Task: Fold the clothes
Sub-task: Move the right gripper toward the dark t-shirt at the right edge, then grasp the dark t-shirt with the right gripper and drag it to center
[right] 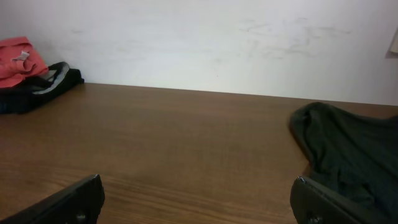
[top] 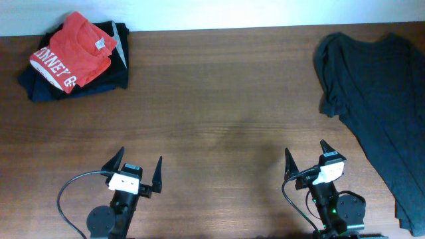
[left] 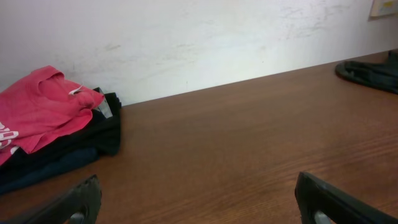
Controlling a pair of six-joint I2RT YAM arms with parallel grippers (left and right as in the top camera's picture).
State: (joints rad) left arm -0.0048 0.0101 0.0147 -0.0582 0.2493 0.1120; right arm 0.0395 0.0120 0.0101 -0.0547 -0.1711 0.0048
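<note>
The charcoal T-shirt [top: 382, 93] lies spread out on the right side of the table, running off the right edge of the overhead view; no lettering shows. It also shows in the right wrist view [right: 348, 149] and as a dark edge in the left wrist view [left: 370, 71]. My left gripper [top: 137, 168] [left: 196, 196] is open and empty near the table's front edge at the left. My right gripper [top: 306, 155] [right: 196, 196] is open and empty near the front edge, just left of the shirt and apart from it.
A pile of folded clothes sits at the back left corner: a red shirt with white lettering [top: 72, 52] [left: 37, 106] [right: 18, 56] on top of navy and black garments [top: 113, 70]. A white wall [left: 199, 37] runs behind the wooden table [top: 219, 113].
</note>
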